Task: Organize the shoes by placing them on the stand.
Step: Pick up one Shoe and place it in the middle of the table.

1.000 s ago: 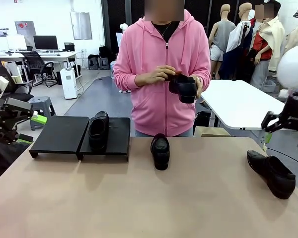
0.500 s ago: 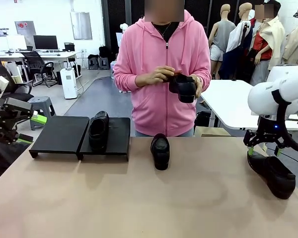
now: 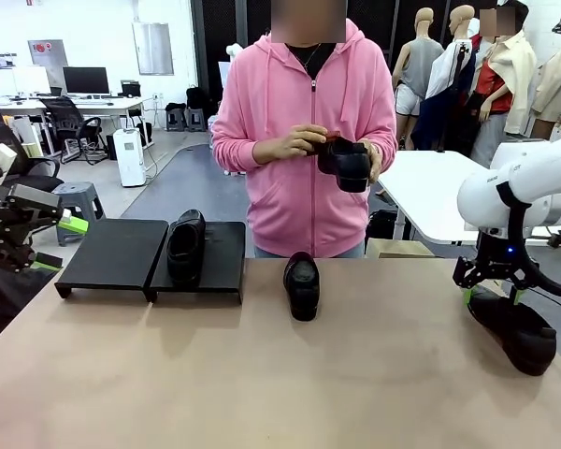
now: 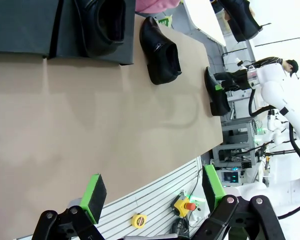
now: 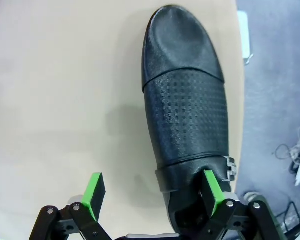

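Black stand, far left: one loafer aboard, left panel bare. Edge shoe at the table rim: your right gripper, spread, hangs off-centre over its instep; closing so risks shoving it overboard. Left gripper: spread, empty.

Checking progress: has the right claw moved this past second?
Yes. The right claw came down and left, over the instep of the shoe near the table's right edge.

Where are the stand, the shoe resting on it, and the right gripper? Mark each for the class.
Stand (image 3: 112, 253): front view, bare top of its left panel.
Shoe on the stand (image 3: 184, 245): front view, middle of its upper.
Right gripper (image 5: 152, 192): right wrist view, midway between its open fingertips.
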Robot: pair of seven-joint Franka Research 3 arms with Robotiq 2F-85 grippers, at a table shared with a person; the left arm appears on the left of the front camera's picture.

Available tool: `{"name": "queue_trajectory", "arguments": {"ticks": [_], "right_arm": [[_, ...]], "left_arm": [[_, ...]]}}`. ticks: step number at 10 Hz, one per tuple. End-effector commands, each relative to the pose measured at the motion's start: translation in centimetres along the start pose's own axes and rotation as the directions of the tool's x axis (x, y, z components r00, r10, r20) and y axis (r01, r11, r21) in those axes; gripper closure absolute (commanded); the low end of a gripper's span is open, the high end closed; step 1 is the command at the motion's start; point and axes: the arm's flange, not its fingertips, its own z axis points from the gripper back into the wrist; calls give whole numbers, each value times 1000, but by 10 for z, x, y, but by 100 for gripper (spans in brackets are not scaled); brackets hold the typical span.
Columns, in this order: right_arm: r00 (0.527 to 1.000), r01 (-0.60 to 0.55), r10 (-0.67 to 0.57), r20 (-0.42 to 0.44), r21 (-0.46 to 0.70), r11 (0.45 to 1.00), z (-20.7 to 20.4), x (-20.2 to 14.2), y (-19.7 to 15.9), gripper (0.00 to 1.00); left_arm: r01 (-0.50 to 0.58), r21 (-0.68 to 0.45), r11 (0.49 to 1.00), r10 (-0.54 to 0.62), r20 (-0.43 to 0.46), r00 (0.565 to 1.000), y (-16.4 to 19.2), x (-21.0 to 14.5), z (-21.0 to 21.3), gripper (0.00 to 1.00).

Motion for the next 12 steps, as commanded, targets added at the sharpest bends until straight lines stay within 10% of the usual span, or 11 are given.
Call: {"name": "queue_trajectory", "arguments": {"ticks": [1, 11, 12], "right_arm": [[999, -1, 2, -42, 20, 1000, -5, 8, 5, 0], [983, -34, 21, -182, -66, 997, -15, -15, 0, 0], [987, -40, 27, -161, -73, 997, -15, -15, 1, 60]], "left_arm": [[-6, -20, 1000, 6, 3, 1000, -1, 1, 0, 0], [-6, -20, 1000, 6, 3, 1000, -1, 1, 0, 0], [-6, -20, 1000, 6, 3, 1000, -1, 1, 0, 0]]}}
